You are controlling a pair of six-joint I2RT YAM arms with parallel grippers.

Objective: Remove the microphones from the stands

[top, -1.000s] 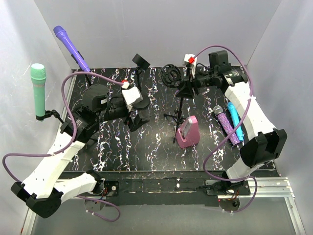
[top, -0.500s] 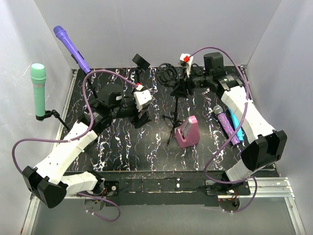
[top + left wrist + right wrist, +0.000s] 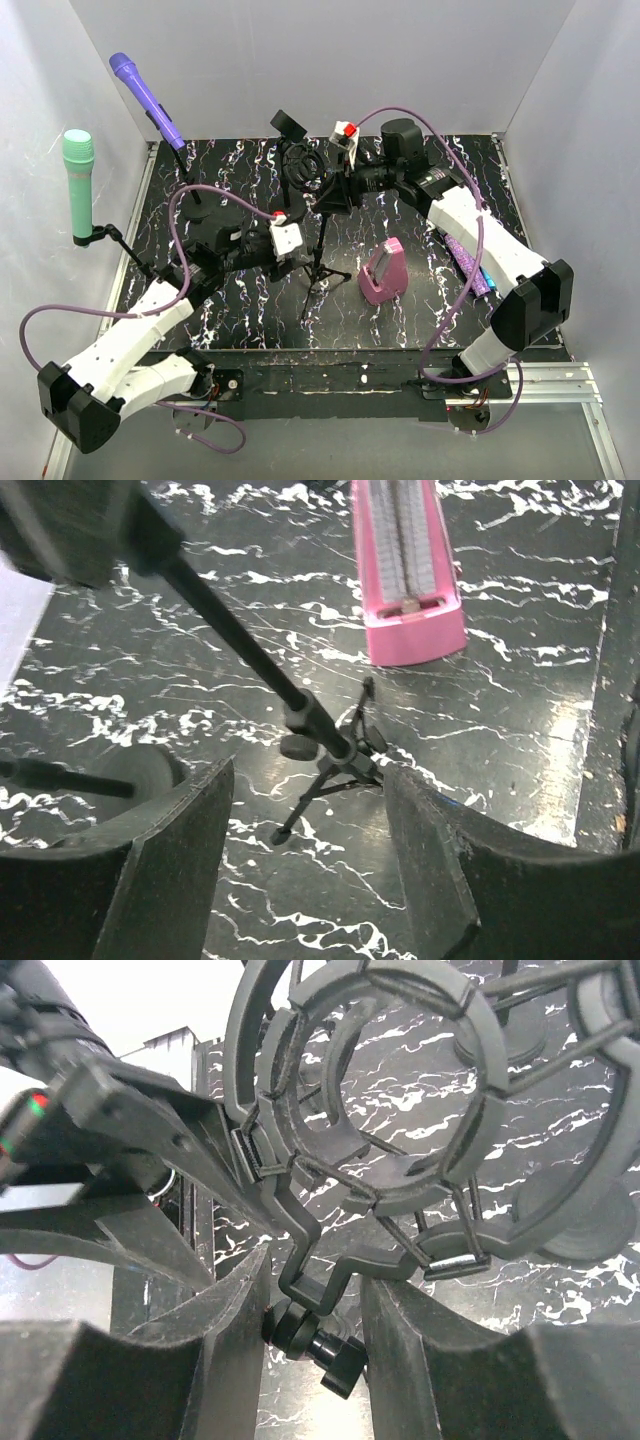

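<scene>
A black tripod stand (image 3: 320,262) with an empty ring shock mount (image 3: 304,165) stands tilted at mid table. My right gripper (image 3: 336,192) is shut on the stand's pivot joint (image 3: 312,1332) just under the shock mount (image 3: 370,1090). My left gripper (image 3: 296,262) is open and empty, its jaws near the tripod's lower pole without touching it. A purple microphone (image 3: 143,95) sits in a stand at the back left. A green microphone (image 3: 78,185) sits in a clip at the left wall.
A pink case (image 3: 384,270) stands right of the tripod and shows in the left wrist view (image 3: 405,570). A purple glitter microphone (image 3: 470,268) lies at the right, partly under my right arm. A round stand base (image 3: 135,772) lies left of the tripod.
My right gripper has carried the tripod stand leftward and nearer, tilting it. My left gripper has moved almost straight down toward the tripod's lower pole.
</scene>
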